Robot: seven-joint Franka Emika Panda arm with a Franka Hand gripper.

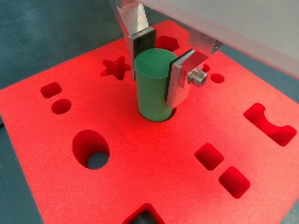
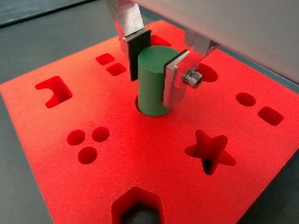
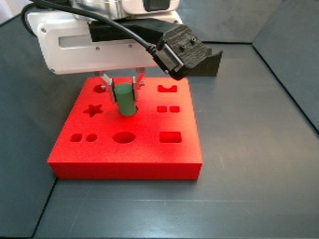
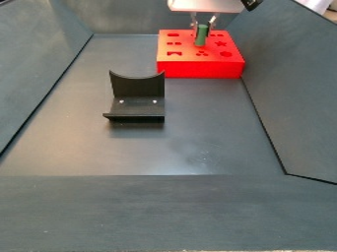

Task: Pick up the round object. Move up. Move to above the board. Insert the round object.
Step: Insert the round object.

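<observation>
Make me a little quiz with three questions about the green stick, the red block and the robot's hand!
1. Where is the bottom of the green stick?
A. on the floor
B. in a hole of the red block
C. on the dark bracket

2. What colour is the block with the shaped holes?
A. red
B. blue
C. yellow

3. What is the hand doing?
A. hanging open, far from the stick
B. lying on the floor
C. its fingers sit on both sides of the stick

Answers: 1 B, both wrist views show the stick's foot inside a hole. 2 A, it is bright red everywhere. 3 C, the silver fingers flank the stick's top.
</observation>
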